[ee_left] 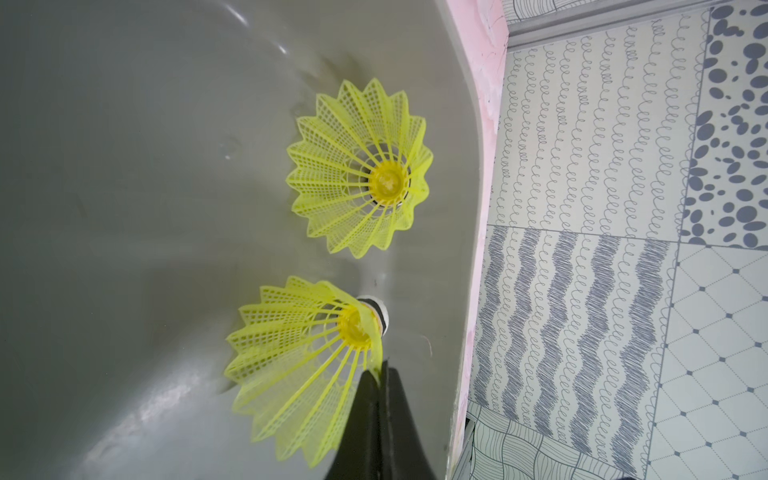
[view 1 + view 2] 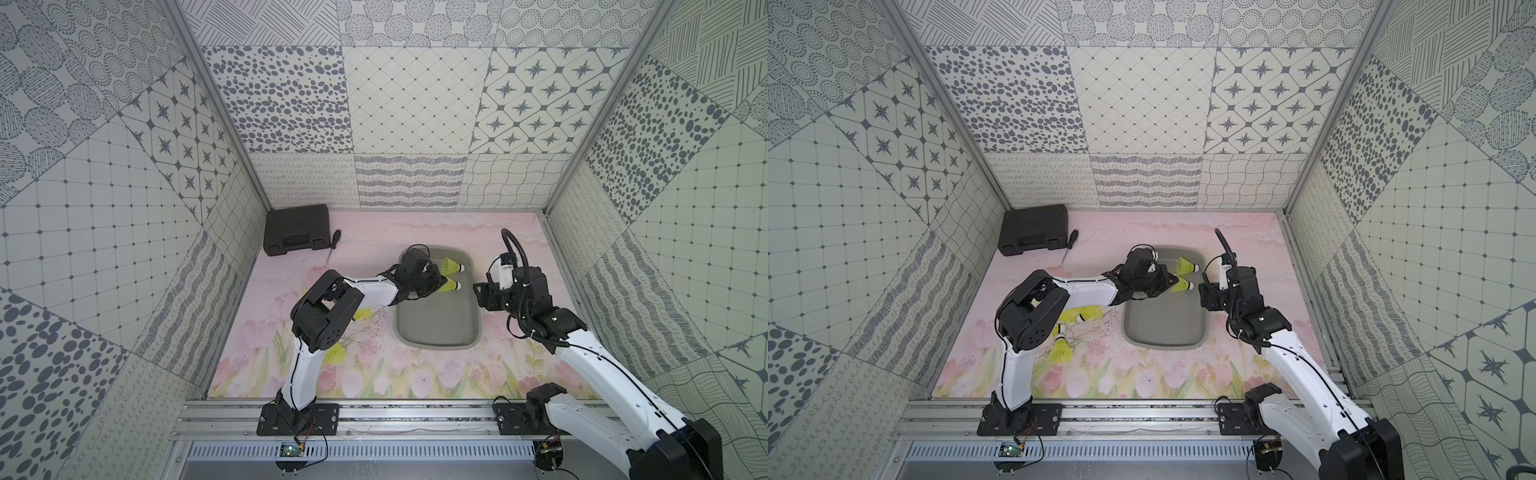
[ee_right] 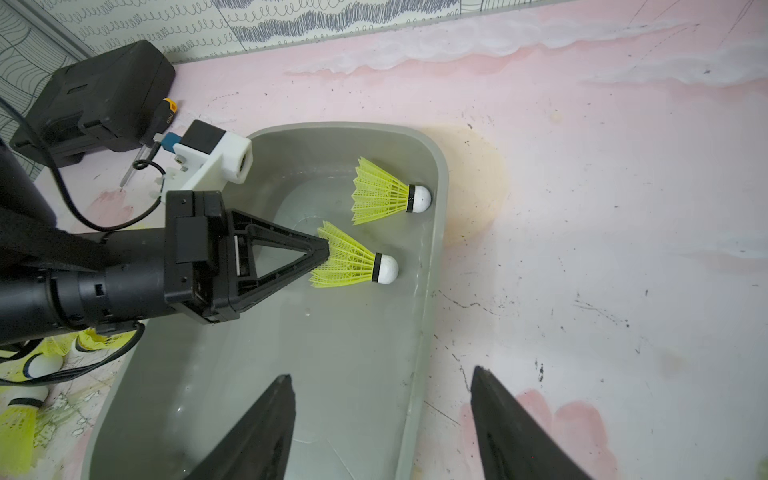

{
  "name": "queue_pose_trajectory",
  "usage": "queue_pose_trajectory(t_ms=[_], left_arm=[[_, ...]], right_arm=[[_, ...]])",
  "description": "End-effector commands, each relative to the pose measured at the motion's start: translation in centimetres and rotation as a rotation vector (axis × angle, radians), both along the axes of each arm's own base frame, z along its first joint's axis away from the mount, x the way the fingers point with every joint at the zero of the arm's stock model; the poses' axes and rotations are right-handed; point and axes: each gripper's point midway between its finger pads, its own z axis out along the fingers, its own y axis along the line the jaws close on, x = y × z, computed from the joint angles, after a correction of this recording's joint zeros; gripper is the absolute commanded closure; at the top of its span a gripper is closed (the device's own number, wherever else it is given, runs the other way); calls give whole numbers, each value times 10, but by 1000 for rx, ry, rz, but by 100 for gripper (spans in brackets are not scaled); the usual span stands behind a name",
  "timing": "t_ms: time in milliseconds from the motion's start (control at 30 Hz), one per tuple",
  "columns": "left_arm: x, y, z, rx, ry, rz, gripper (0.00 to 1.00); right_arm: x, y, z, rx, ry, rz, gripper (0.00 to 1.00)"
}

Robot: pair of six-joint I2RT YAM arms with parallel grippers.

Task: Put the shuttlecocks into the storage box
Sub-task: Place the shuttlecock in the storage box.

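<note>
Patterned grey-and-white walls (image 2: 291, 104) enclose a pink floral mat (image 2: 415, 232). Within the grey storage box (image 2: 436, 328), the left gripper (image 3: 322, 249) pinches a shuttlecock (image 3: 353, 262) by its skirt; the right gripper (image 3: 380, 372) hangs spread.

Bright, even light; soft shadows

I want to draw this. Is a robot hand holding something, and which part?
The left gripper pinches a shuttlecock by its yellow skirt's edge. The right gripper is open, empty.
</note>
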Motion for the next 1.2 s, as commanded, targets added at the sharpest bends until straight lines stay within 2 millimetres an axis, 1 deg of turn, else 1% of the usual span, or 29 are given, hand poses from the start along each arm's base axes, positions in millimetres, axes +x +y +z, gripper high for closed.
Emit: queue_pose_trajectory(t_ms=[0,233,433,1033,1167], left_arm=[[5,-14,12,-63,-21,-16,100],[6,-16,7,-62,-7,-21,100],[7,-20,5,-69,0,-28,100],[10,-24,0,-67,10,-34,100],[11,-24,-1,-66,12,-32,98]], right_arm=[[0,-3,5,-2,-30,-3,29],[1,-3,4,-2,-25,-3,29],[2,-3,3,-3,-23,-1,29],[3,-3,2,-1,-19,-3,29],[3,-3,2,4,-18,-1,28]])
